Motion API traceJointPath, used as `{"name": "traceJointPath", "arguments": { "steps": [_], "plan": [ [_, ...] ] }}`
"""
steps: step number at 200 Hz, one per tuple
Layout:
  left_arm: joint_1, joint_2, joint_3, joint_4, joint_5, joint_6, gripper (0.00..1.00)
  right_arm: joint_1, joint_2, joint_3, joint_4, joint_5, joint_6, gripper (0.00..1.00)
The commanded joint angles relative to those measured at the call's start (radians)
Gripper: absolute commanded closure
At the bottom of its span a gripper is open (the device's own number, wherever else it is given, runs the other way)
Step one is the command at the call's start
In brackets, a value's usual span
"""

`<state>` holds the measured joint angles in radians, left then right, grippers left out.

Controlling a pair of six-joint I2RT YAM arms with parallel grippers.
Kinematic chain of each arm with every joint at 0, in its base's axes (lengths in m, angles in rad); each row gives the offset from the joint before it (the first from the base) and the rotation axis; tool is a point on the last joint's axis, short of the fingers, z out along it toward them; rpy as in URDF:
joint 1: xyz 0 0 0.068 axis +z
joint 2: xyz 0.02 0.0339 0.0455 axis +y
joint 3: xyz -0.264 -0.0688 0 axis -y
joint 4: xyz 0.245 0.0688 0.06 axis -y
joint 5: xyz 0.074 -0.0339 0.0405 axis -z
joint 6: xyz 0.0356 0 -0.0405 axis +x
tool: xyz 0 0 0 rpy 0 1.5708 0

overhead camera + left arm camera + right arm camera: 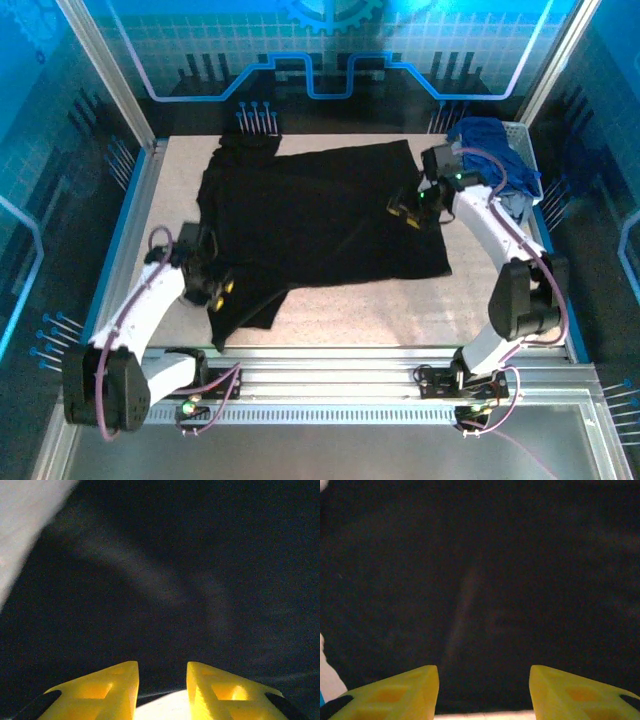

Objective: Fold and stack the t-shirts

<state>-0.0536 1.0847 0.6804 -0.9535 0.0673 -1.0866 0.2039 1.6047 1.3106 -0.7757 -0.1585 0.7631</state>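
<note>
Black t-shirt (320, 215) is lying spread on the worktop (380, 310) under both sets of jaws. Left jaws are standing partly apart over its near-left sleeve, gripping nothing. Right jaws are gaping wider above its right edge, empty. Just right of them, a white basket (527, 135) is holding a blue shirt (482, 138) and a pale grey-blue shirt (517, 205)

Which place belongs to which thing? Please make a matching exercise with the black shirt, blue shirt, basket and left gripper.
Things: 1 black shirt; 2 blue shirt; 3 basket; 4 left gripper.
Places: A far right corner; B spread on the table; C over the black shirt's near left edge; D heaped in the basket.
Pairs: 1-B; 2-D; 3-A; 4-C.
</note>
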Motion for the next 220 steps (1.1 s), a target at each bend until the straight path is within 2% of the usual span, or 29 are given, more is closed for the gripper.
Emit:
{"name": "traceJointPath", "arguments": {
  "steps": [1,26,59,130,166,220],
  "plan": [
    [-0.007,-0.037,-0.054,-0.059,0.001,-0.042,0.63,0.02,-0.005,-0.141,-0.002,-0.039,0.017,0.49],
    [-0.008,0.106,-0.023,0.001,-0.04,0.035,0.61,-0.026,-0.032,-0.264,0.005,-0.05,0.024,0.5],
    [0.007,0.258,0.024,0.106,-0.114,0.106,0.6,-0.11,-0.026,-0.312,0.013,0.004,-0.012,0.52],
    [0.063,0.511,0.177,0.194,-0.207,0.292,0.73,-0.144,0.172,-0.209,0.001,0.104,-0.063,0.56],
    [0.094,0.664,0.282,0.227,-0.201,0.378,0.75,-0.142,0.271,-0.128,-0.005,0.123,-0.074,0.56],
    [0.103,0.834,0.499,0.214,-0.23,0.432,0.77,-0.136,0.361,-0.057,-0.024,0.161,-0.071,0.57]
  ]
}}
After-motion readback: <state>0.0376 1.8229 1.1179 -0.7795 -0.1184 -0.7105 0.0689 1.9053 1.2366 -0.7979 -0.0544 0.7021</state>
